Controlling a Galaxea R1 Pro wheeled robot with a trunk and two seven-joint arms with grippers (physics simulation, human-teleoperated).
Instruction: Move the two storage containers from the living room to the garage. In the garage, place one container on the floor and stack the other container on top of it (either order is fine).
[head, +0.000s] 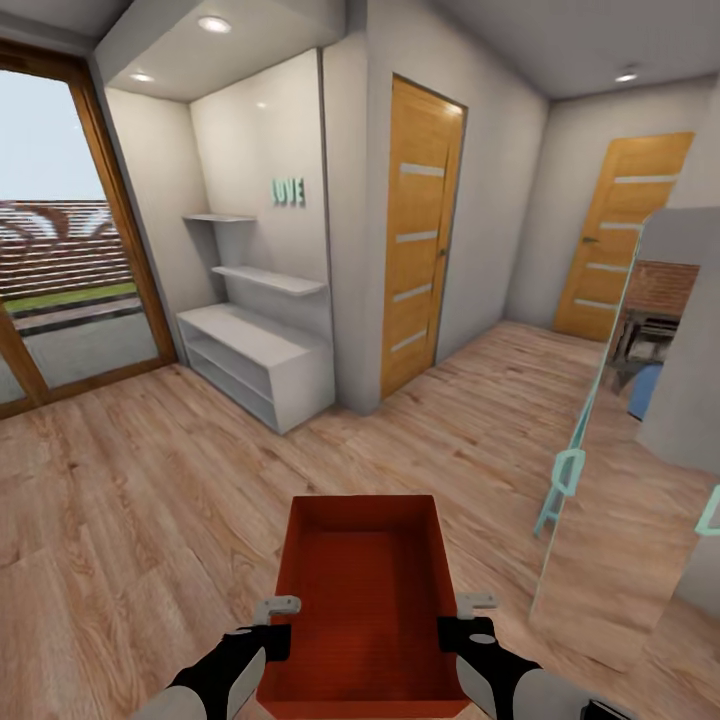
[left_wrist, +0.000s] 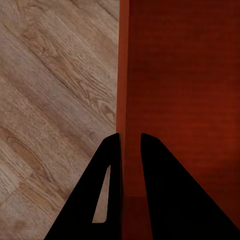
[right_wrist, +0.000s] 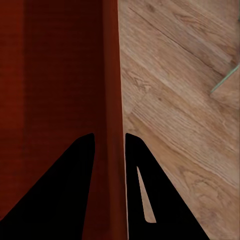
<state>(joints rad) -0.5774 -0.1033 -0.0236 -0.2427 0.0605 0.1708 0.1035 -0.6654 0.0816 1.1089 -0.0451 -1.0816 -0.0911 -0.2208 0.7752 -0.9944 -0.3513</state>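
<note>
Both grippers clamp one red-orange storage container (head: 362, 590), carried low in front of the robot above the light wood-plank floor (head: 140, 500). At the bin's left wall the left gripper (head: 277, 618) pinches the thin side, and in the left wrist view the left gripper's (left_wrist: 130, 142) two dark fingers (left_wrist: 107, 165) straddle that wall, one outside over the planks and one inside over the red bottom, both closed against it. On the opposite wall the right gripper (head: 470, 615) does the same; in the right wrist view the right gripper's (right_wrist: 109, 142) fingers (right_wrist: 135, 165) sit on either side of the wall, pressed to it. The container's open top faces up, its long axis running away from the robot, and its inside holds nothing that can be seen.

Ahead stands a white corner with a low white shelf unit (head: 255, 365) and two floating shelves (head: 270, 278) under teal letters (head: 288, 191) on the wall. To the left a glazed wood-framed door (head: 60, 250) shows grass and a fence outside. Two orange striped doors follow: a near one (head: 420, 235) just right of the white corner, and a far one (head: 620, 235) at the end of the passage. At the right edge a pale panel (head: 620, 500) with teal handles (head: 568, 470) leans into view, reflecting the planks.
</note>
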